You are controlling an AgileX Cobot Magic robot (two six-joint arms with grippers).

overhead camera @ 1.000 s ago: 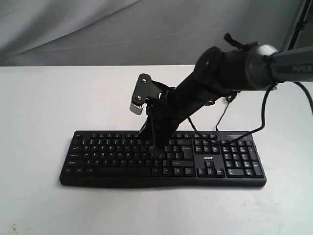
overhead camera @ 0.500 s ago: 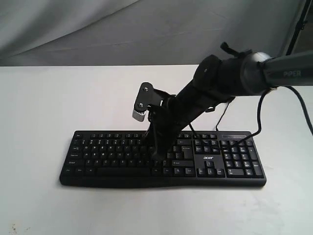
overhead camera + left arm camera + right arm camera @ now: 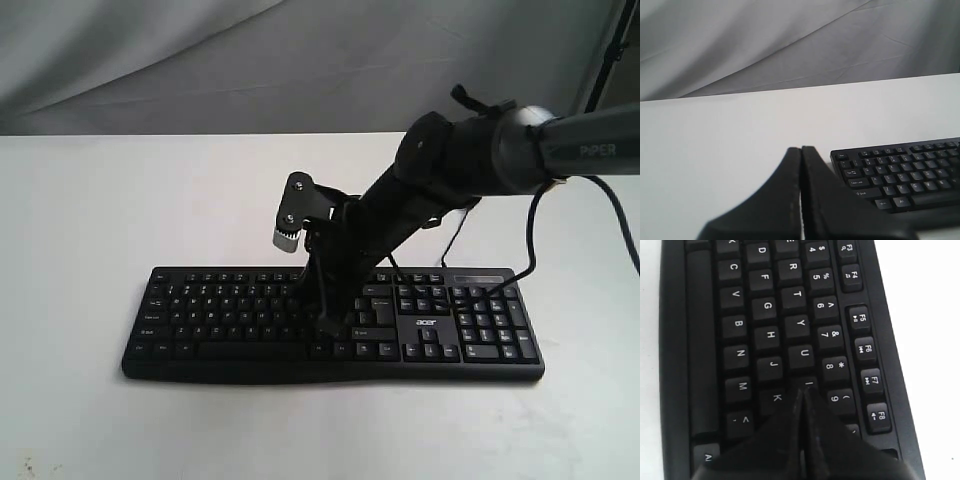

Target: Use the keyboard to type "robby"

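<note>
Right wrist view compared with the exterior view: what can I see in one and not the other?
Only the right wrist view: readable key letters, with the shut right gripper tip at the I key. Only the exterior view: the number pad, acer logo and the arm. Both: the black keyboard, white table and that gripper.
</note>
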